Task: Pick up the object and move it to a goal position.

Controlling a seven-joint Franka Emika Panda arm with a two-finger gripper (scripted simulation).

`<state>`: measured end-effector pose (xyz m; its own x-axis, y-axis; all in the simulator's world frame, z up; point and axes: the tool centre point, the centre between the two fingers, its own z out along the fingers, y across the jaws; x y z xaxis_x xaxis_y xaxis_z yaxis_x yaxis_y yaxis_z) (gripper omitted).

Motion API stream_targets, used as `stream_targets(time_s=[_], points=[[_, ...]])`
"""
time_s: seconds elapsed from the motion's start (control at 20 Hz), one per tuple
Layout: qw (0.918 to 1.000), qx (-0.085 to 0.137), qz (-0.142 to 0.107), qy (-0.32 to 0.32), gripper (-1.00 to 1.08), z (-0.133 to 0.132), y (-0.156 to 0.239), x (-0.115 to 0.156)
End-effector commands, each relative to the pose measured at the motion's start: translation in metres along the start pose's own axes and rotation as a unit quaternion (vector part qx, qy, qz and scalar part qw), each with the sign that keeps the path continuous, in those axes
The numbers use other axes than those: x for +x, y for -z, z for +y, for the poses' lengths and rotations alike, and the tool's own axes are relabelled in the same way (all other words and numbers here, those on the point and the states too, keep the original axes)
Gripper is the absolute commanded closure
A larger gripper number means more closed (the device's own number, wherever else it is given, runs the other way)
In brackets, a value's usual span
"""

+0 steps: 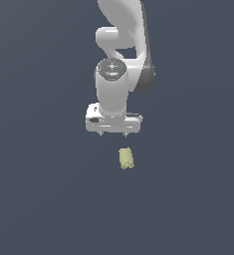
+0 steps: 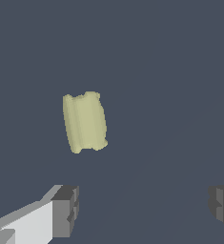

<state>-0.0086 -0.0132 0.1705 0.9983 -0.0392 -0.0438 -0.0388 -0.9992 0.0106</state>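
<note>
Nearest the exterior camera lies the object, a small pale yellow-green chunk resting alone on the dark floor, just on the near side of the gripper and slightly toward the exterior view's right of it. It is apart from the claw; nothing touches it.

Behind it the arm stands white and upright, wrist pointing straight down. The fingertips show only as two short stubs under the hand in that view. The wrist view is clearer: two dark fingers stand wide apart with bare floor between them, so the claw is spread open and holds nothing. The object sits beyond the finger line there, not between the fingers, so the hand is not yet over it.

The object looks like a stubby ridged cylinder lying on its side, with lengthwise grooves and flared, lumpy ends. Judging by its size, it is probably light, and it reads as rigid rather than soft, though the render cannot confirm that. Being rounded, it could roll if nudged on one side first. The best hold is likely across the narrow middle, fingers closing on the long ridged flanks, where the grooves should help against slipping. It is much narrower than the open claw, so clearance is ample.
</note>
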Motion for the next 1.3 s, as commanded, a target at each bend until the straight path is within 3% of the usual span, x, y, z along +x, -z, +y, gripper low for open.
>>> stream_targets(time_s=[0.0,0.75,1.25], points=[[1.0000,0.000,0.000,0.000,-0.92,0.000,0.000,0.000],[0.9996,-0.011,-0.008,0.026,-0.92,0.000,-0.005,0.000],[0.9984,-0.005,0.009,0.055,-0.92,-0.033,-0.043,0.027]])
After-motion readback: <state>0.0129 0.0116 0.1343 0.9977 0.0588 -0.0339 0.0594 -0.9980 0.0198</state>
